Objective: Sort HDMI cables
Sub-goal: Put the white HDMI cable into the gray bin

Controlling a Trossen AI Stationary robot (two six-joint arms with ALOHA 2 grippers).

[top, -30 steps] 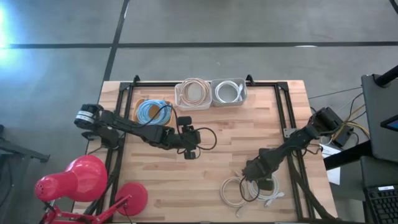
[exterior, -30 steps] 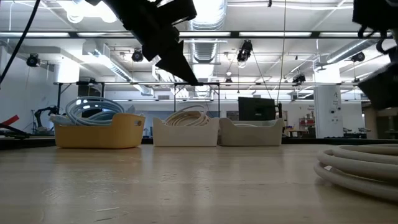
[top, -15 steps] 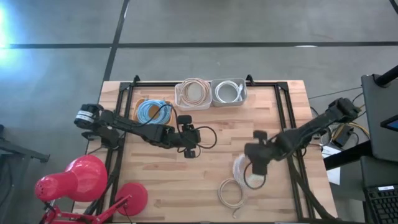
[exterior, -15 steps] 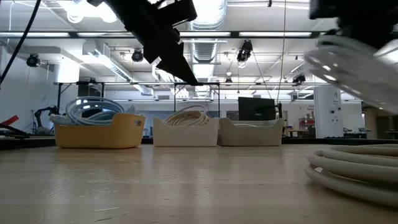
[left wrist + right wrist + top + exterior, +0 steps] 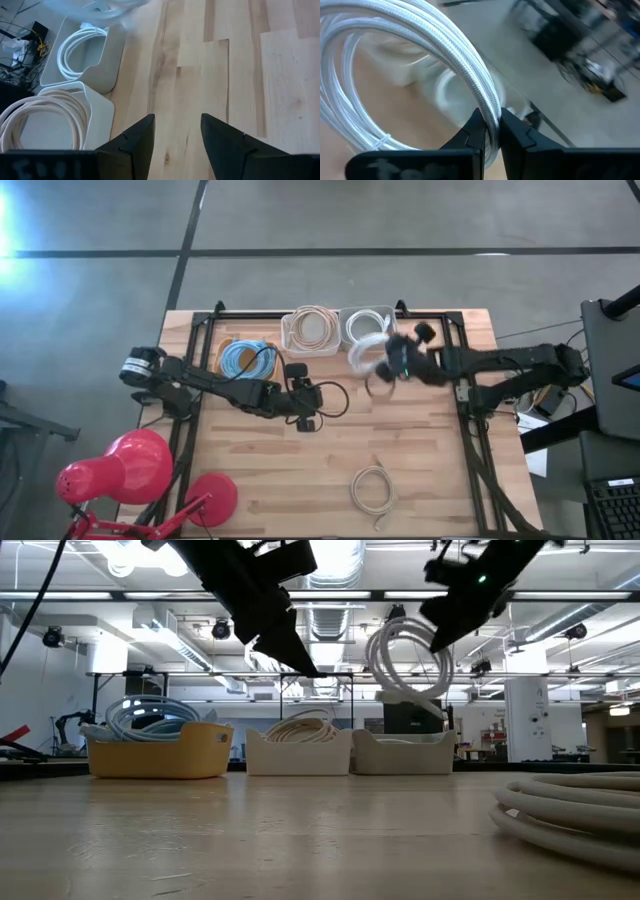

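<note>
My right gripper (image 5: 398, 363) is shut on a white coiled cable (image 5: 370, 358), held in the air beside the grey bin (image 5: 368, 328) that has a white coil in it. The cable also shows in the low view (image 5: 405, 665) and the right wrist view (image 5: 410, 55). My left gripper (image 5: 305, 420) is open and empty above the table's middle. A beige coil lies in the white bin (image 5: 310, 330), a light blue coil in the yellow bin (image 5: 245, 358). One beige coil (image 5: 373, 490) lies flat on the table near its near edge. My right gripper pinches several strands of the white coil's loop (image 5: 487, 117) between its two fingers. The fingers lie across the strands. The coil (image 5: 405, 665) is lifted clear of the table and hangs tilted below the fingers.
The three bins stand in a row at the table's far edge. A red desk lamp (image 5: 130, 475) stands at the near left corner. Bare wood lies between the two arms.
My right gripper has lifted the white coil off the table near the near right edge and carried it up and toward the far edge, to beside the grey bin. The beige coil stays on the table. My left arm has kept still.
</note>
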